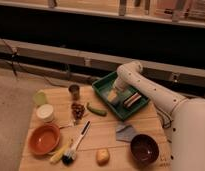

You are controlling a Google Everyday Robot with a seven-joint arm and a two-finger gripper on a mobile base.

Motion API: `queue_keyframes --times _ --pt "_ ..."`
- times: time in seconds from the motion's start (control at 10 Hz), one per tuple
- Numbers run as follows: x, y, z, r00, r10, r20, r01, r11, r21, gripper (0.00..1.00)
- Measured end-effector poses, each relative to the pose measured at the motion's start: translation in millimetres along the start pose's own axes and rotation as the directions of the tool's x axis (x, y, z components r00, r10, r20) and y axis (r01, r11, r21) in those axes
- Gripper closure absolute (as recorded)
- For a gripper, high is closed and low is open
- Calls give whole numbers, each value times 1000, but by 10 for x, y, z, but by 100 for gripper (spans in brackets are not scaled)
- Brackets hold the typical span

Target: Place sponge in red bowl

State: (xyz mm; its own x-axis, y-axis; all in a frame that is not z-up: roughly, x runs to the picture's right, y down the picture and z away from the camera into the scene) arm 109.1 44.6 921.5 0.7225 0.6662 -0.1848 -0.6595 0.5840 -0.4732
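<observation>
foam sponge (113,96) in green tray (102,85), well apart from red bowl (44,138). gripper (119,90) low over it; grip state cannot tell. likely light, squashy; pinch across short sides.

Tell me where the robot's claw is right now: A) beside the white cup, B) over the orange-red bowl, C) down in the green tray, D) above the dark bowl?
C: the claw sits inside the green tray at the table's back, well away from the red bowl.

Jaws in tray (102,83); red bowl (44,139) unobstructed
</observation>
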Motion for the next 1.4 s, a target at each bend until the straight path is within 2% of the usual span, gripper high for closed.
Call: queue_keyframes --times 0.4,0.7,0.9,1.4 --pt "102 140 1 1000 -6 -18 6 1000 -10 20" --pt "169 178 -14 1000 -6 -29 6 1000 -4 20" --pt "151 190 5 999 -14 -40 15 1000 13 20" --pt "6 222 165 996 -31 -85 38 996 85 20"
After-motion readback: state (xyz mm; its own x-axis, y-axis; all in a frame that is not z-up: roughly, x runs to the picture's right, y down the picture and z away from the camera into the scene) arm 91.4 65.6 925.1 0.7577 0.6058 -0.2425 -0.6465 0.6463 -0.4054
